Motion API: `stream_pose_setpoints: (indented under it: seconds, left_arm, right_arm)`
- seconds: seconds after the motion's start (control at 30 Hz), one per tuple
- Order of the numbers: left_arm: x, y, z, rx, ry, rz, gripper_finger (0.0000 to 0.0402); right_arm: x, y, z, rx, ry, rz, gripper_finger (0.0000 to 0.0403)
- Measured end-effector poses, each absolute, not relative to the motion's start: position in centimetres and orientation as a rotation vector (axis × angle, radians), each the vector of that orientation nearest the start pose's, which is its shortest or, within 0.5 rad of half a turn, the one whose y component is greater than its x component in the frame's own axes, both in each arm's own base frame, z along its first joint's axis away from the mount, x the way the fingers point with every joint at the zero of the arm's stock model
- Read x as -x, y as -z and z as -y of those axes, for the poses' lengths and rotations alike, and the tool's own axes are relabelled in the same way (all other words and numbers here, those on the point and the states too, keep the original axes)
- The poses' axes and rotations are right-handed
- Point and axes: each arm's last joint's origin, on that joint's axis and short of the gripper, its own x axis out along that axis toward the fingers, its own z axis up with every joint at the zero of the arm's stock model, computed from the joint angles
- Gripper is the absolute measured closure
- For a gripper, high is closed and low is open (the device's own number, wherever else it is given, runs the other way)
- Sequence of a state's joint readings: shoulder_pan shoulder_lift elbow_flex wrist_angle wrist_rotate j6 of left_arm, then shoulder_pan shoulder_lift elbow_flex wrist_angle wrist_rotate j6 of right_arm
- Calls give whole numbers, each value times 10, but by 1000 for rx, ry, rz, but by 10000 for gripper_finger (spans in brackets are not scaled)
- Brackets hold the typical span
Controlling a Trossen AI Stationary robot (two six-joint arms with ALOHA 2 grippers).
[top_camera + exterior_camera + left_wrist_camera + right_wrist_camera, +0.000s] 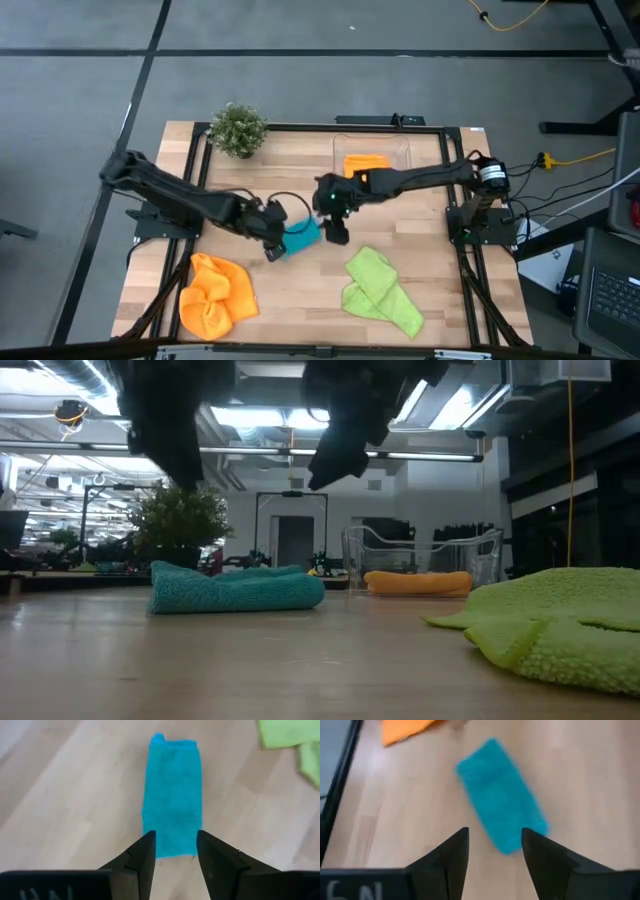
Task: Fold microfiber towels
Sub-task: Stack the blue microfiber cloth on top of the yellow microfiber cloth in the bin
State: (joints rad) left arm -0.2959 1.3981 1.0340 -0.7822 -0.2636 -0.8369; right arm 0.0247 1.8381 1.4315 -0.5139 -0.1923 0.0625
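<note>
A teal towel (303,238), folded into a narrow strip, lies flat on the table's middle; it also shows in the low view (237,588). My left gripper (274,247) hovers open above the strip's left end (172,810). My right gripper (337,234) hovers open above its right end (502,805). Both are clear of the towel in the low view. A crumpled orange towel (215,295) lies at the near left. A lime green towel (380,290) lies loosely folded at the near right. A second orange towel (366,162) lies folded in the clear tub (400,150).
A small potted plant (240,130) stands at the far left of the table. The clear tub stands at the far middle. A black frame (200,150) runs along the table's edges. Bare wood lies between the orange and green towels at the near edge.
</note>
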Motion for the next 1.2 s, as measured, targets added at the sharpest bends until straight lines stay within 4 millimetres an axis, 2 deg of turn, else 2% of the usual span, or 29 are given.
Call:
stream_pose_setpoints:
  seconds: [0.1, 0.27, 0.33, 0.47, 0.63, 0.83, 1.0, 1.2]
  left_arm:
    - [-238, -266, 67, 443, -394, -966, 266]
    - [-211, -298, 60, 452, -369, -829, 266]
    - [-201, -309, 55, 453, -378, -758, 266]
    - [-186, -322, 49, 460, -397, -669, 266]
    - [-177, -328, 44, 459, -417, -632, 266]
    - [-179, -327, 41, 463, -437, -631, 266]
    - [-181, -325, 41, 460, -447, -638, 266]
    - [-181, -325, 41, 460, -447, -638, 266]
  right_arm:
    - [-401, -231, -35, -43, -267, -914, 220]
    - [-411, -225, -64, 178, -433, -784, 221]
    - [-416, -221, -74, 236, -396, -753, 221]
    - [-426, -205, -78, 266, -332, -741, 209]
    - [-433, -181, -74, 214, -297, -790, 151]
    - [-444, -149, -75, 229, -223, -811, 77]
    - [-448, -120, -72, 301, -143, -861, 69]
    - [-451, -105, -69, 305, -134, -885, 81]
